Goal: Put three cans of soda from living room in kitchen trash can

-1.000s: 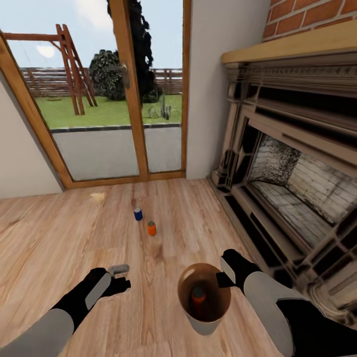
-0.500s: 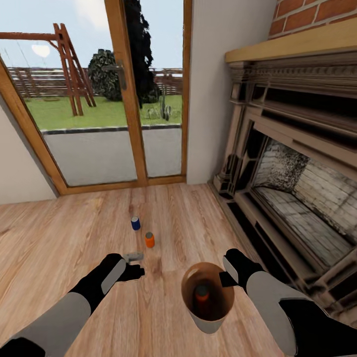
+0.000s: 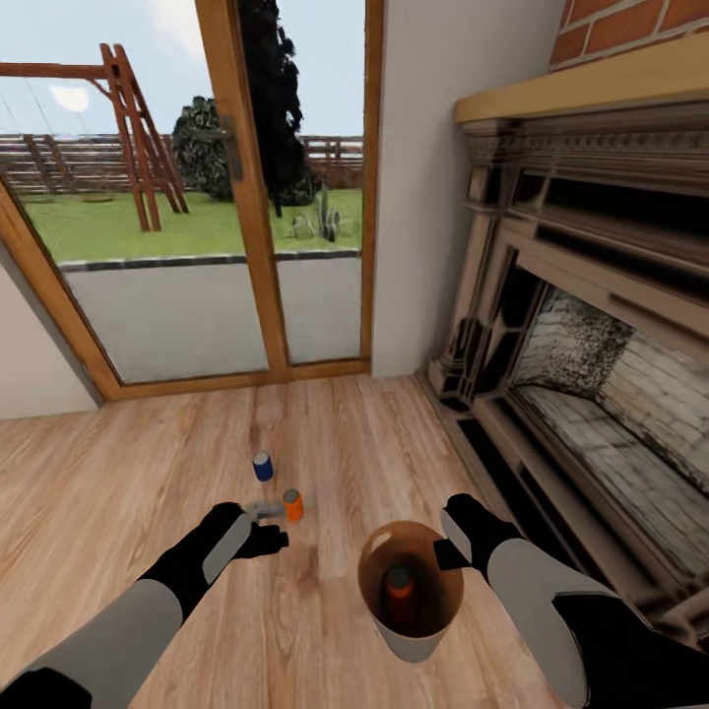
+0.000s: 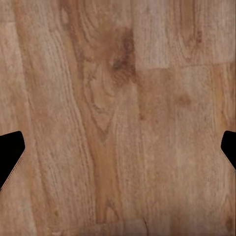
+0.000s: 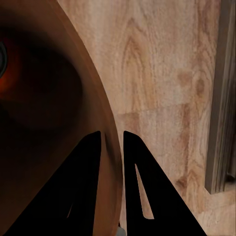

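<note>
Counting three cans: orange (image 3: 292, 505), blue (image 3: 262, 466), one binned (image 3: 398, 583).

Warm, grained wood floor (image 3: 118, 463); dark blue can (image 3: 263, 467) with pale top; bright orange can (image 3: 292, 505); trash can (image 3: 408, 638) glossy brown inside, grey-white outside (orange can (image 3: 398, 585) within); red brick column (image 3: 630, 25); dark-and-cream fireplace (image 3: 591, 325).

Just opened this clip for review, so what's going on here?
The robot is collecting soda cans off the living room floor. The right pincer grips the bin by its rim, with one orange can already inside. The left pincer is open, low over the floor, next to a second orange can. A blue can stands just beyond.
</note>
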